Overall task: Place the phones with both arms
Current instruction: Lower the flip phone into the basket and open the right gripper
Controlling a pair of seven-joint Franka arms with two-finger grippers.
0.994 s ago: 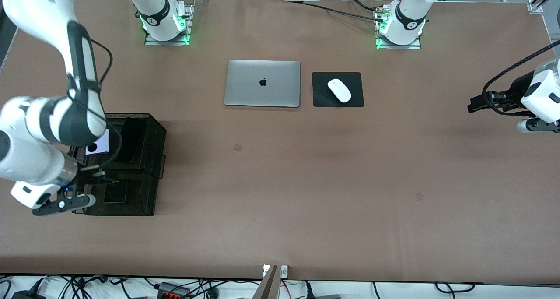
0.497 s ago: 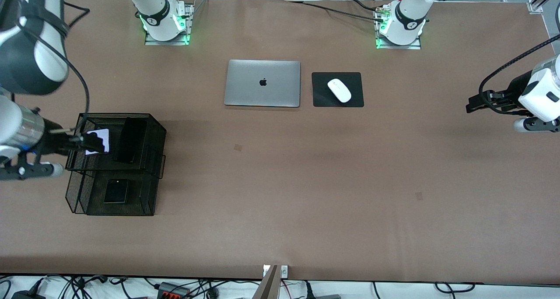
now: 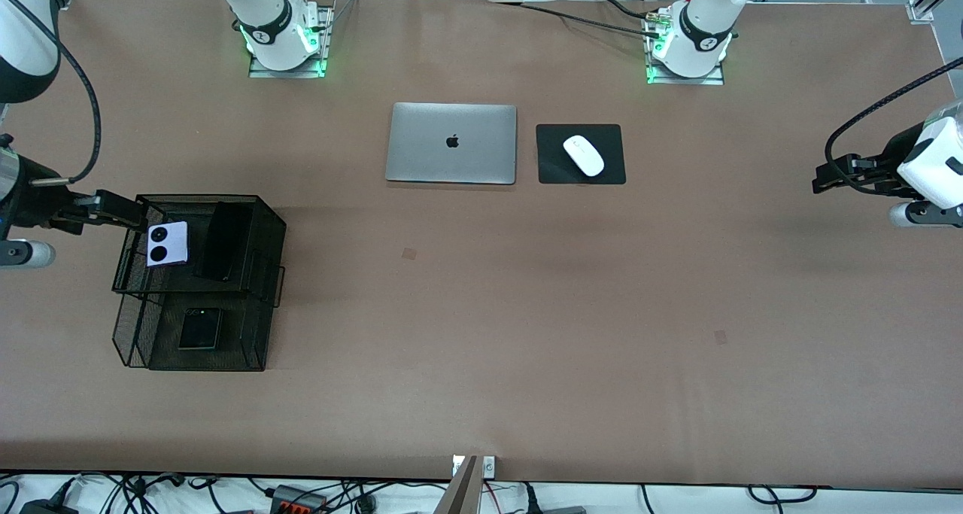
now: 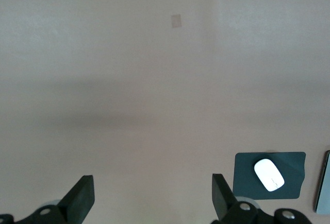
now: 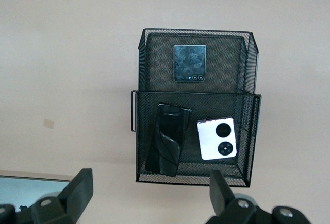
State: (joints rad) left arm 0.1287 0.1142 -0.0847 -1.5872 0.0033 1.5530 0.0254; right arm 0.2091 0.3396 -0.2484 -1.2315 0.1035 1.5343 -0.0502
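Observation:
A black mesh rack (image 3: 259, 232) stands toward the right arm's end of the table. Its upper tier holds the lavender phone (image 3: 167, 244) (image 5: 217, 139), which lies flat. Beside it the long black phone (image 3: 223, 241) (image 5: 168, 139) leans tilted. The small squarish black phone (image 3: 200, 329) (image 5: 190, 63) lies on the lower tier, nearer the front camera. My right gripper (image 3: 120, 211) (image 5: 149, 193) hangs open and empty beside the rack's upper corner. My left gripper (image 3: 826, 175) (image 4: 152, 195) is open and empty over bare table at the left arm's end.
A shut silver laptop (image 3: 451, 143) lies mid-table near the bases. Beside it a white mouse (image 3: 584, 155) (image 4: 269, 175) rests on a black pad (image 3: 553, 169). The brown table top (image 3: 481, 311) stretches wide between the rack and the left gripper.
The right arm has drawn back from over the rack toward its end of the table, uncovering the lavender phone. The left gripper shifted only slightly.

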